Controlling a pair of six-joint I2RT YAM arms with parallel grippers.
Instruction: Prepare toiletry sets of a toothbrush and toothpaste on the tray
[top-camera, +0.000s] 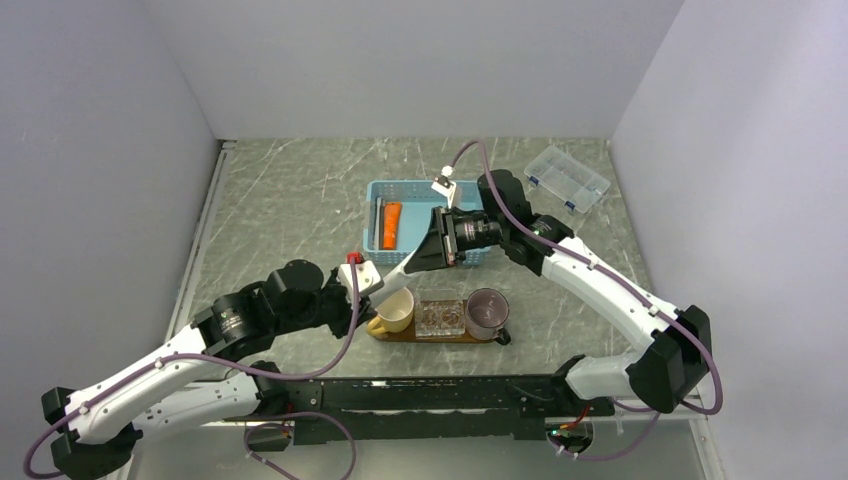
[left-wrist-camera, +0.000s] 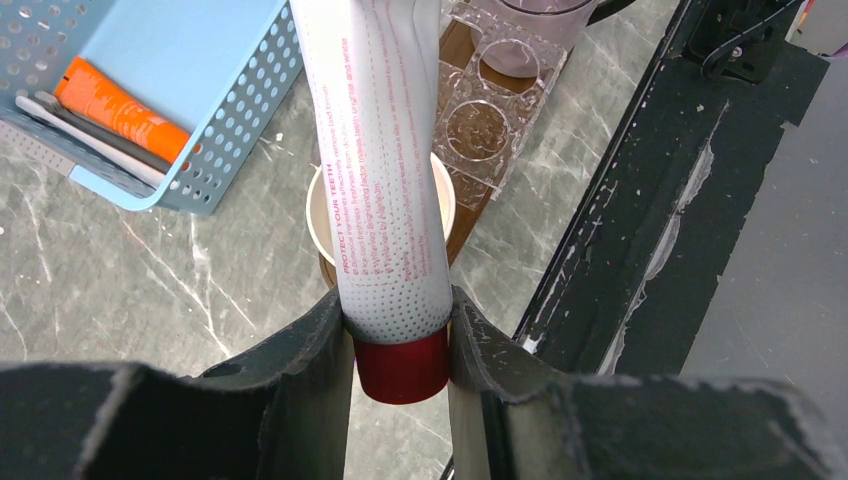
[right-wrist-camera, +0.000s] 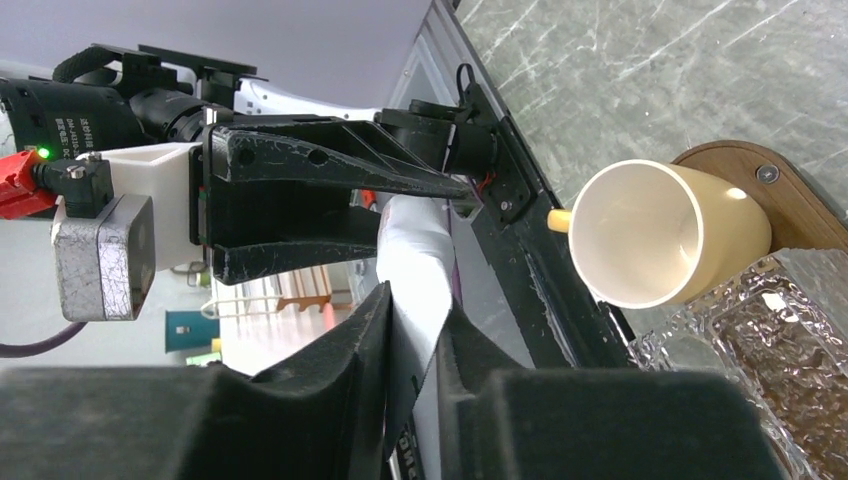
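Left gripper (left-wrist-camera: 398, 305) pinches the white toothpaste tube (left-wrist-camera: 385, 150) just above its red cap. The right gripper (right-wrist-camera: 415, 310) is clamped on the tube's flat tail, so the tube hangs stretched between them above the cream cup (top-camera: 395, 310) at the 9 o'clock end of the tray (right-wrist-camera: 725, 158). At 12 o'clock from the tray, the blue basket (top-camera: 400, 184) holds the orange toothpaste tube (top-camera: 391, 225) and two toothbrushes (left-wrist-camera: 88, 133).
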